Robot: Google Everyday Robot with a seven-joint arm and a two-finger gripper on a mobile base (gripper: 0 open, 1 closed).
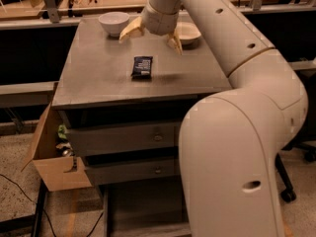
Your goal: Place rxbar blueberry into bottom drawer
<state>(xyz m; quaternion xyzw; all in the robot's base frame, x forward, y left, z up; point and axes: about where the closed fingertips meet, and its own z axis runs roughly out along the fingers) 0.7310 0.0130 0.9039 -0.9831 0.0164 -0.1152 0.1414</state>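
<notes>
Cabinet base shows the wide, shallow grey bottom drawer (143,206) pulled out, dark inside. Near the middle of the grey cabinet top (94,83) lies the flat, dark-wrapped rxbar blueberry (142,66). Beyond it, above the top, hovers the tan-fingered gripper (153,36), spread wide and empty, between a round white bowl (113,22) and a shallow white dish (188,32).

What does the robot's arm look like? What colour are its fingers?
The arm is creamy white, made of fat, smooth, rounded tubes with small dark round holes along them. The gripper, above the back of the cabinet top, has a pale round wrist and two yellowish, pointed fingers. No cables show.
</notes>
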